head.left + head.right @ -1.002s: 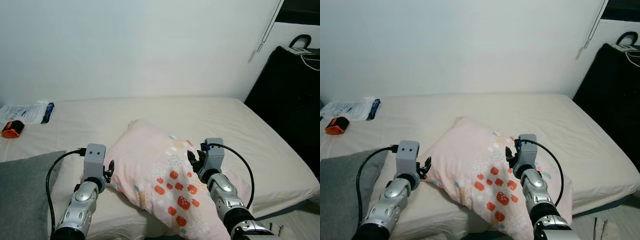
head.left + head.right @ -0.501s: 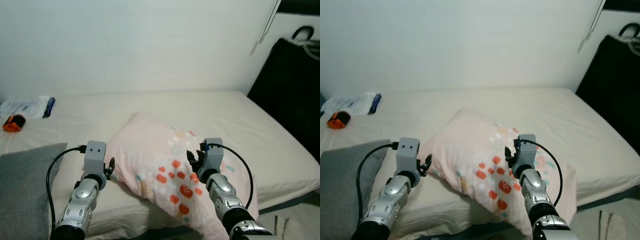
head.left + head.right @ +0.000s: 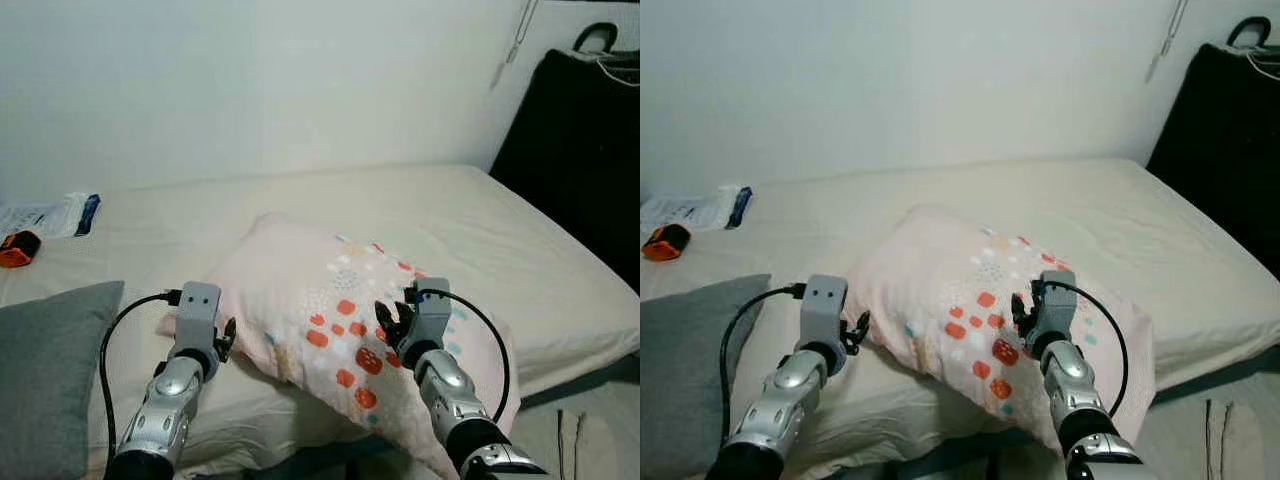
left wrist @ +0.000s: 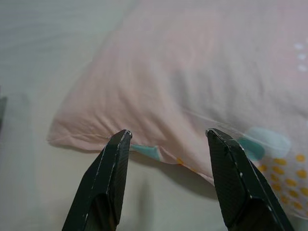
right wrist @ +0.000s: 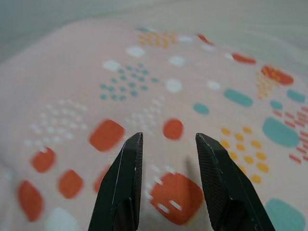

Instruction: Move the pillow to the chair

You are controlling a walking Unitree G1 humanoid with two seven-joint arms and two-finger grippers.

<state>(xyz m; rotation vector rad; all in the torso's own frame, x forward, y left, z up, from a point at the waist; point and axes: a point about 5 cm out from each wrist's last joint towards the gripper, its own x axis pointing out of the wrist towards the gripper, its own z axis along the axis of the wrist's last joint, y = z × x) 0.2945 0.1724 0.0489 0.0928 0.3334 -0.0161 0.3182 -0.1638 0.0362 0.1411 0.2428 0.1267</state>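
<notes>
The pink patterned pillow [image 3: 335, 330] lies on the bed [image 3: 500, 230], between both grippers. The left gripper [image 4: 166, 137] stands wide at its edge; the right gripper [image 5: 166, 139] hovers parted above its orange spots.

A bedroom in a home: a wide bed [image 3: 470, 215] with a cream sheet stands against a plain white wall [image 3: 250, 80]. On the bed lie a patterned pink pillow [image 3: 330, 300] and a grey cushion [image 3: 45, 370]; beside it stands black luggage [image 3: 580, 140].
</notes>
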